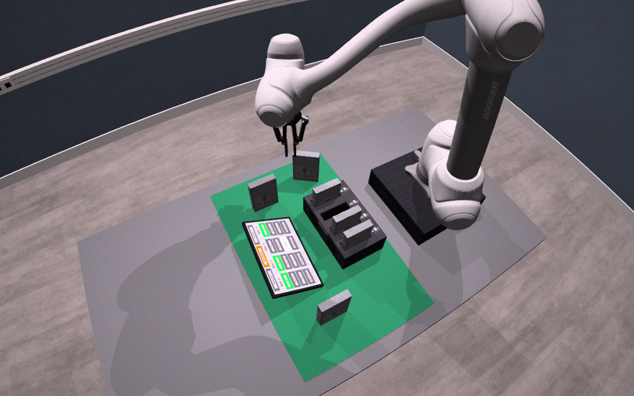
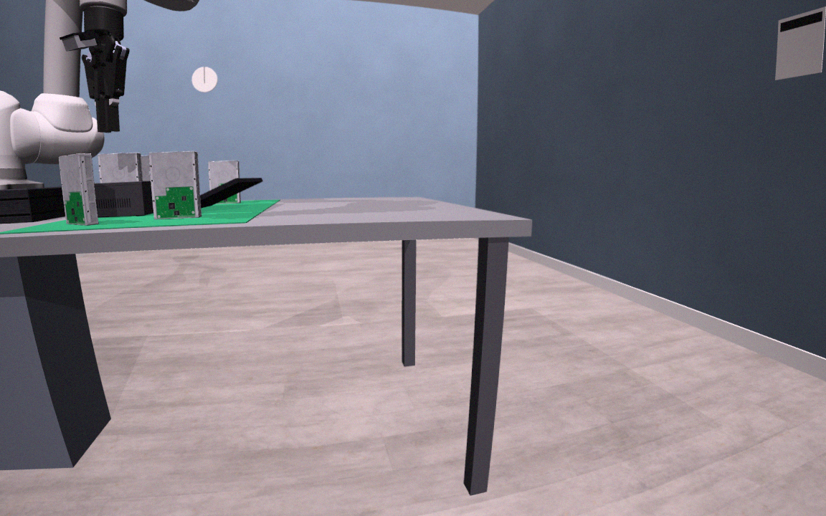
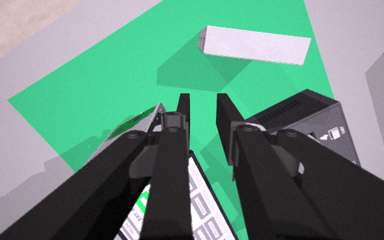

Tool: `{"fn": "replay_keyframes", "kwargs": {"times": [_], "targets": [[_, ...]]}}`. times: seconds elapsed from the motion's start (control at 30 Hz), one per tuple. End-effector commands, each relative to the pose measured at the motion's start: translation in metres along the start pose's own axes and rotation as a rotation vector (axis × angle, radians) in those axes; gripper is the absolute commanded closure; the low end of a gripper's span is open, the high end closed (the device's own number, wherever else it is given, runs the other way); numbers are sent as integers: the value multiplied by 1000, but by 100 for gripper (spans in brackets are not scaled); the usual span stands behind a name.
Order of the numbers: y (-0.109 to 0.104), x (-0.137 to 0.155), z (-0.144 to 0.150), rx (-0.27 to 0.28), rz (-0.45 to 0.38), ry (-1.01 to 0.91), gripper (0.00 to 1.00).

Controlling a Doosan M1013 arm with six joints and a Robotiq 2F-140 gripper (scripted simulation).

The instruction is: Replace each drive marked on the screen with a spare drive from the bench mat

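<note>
My gripper (image 1: 290, 155) (image 2: 107, 130) (image 3: 203, 109) is partly open and empty, high above the mat (image 1: 383, 315) (image 3: 112, 67). Near it a drive (image 1: 306, 167) (image 2: 76, 185) (image 3: 255, 45) stands upright at the mat's back corner. Another drive (image 1: 262, 193) (image 2: 174, 173) stands upright beside it, partly behind a finger in the wrist view. A third (image 1: 334, 306) stands at the mat's other end. The dock (image 1: 368, 249) (image 2: 124, 200) stands flat, with three drives in it and its second bay from the back empty. The screen (image 1: 284, 256) shows bays 4, 2 and 1 green, bay 3 with a white cell, and one orange cell.
The arm's black base plate (image 1: 398, 212) is beside the dock, off the mat. The screen's raised edge (image 2: 236, 185) is the one away from the dock. The grey table top (image 1: 162, 295) (image 2: 364, 208) surrounds the mat.
</note>
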State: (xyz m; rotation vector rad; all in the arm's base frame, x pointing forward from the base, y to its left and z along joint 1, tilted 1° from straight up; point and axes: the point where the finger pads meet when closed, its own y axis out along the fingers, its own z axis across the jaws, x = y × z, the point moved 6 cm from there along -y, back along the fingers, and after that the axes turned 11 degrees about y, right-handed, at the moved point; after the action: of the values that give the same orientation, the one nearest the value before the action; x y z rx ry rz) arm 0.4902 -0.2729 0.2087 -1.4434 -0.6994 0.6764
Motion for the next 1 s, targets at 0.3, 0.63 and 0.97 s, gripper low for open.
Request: {"fn": "replay_keyframes", "kwargs": {"times": [0.3,0.63,0.97], "targets": [[-3,-56,46,-17,10,124,11],[-3,-56,46,-17,10,124,11],[-3,-56,46,-17,10,124,11]]}}
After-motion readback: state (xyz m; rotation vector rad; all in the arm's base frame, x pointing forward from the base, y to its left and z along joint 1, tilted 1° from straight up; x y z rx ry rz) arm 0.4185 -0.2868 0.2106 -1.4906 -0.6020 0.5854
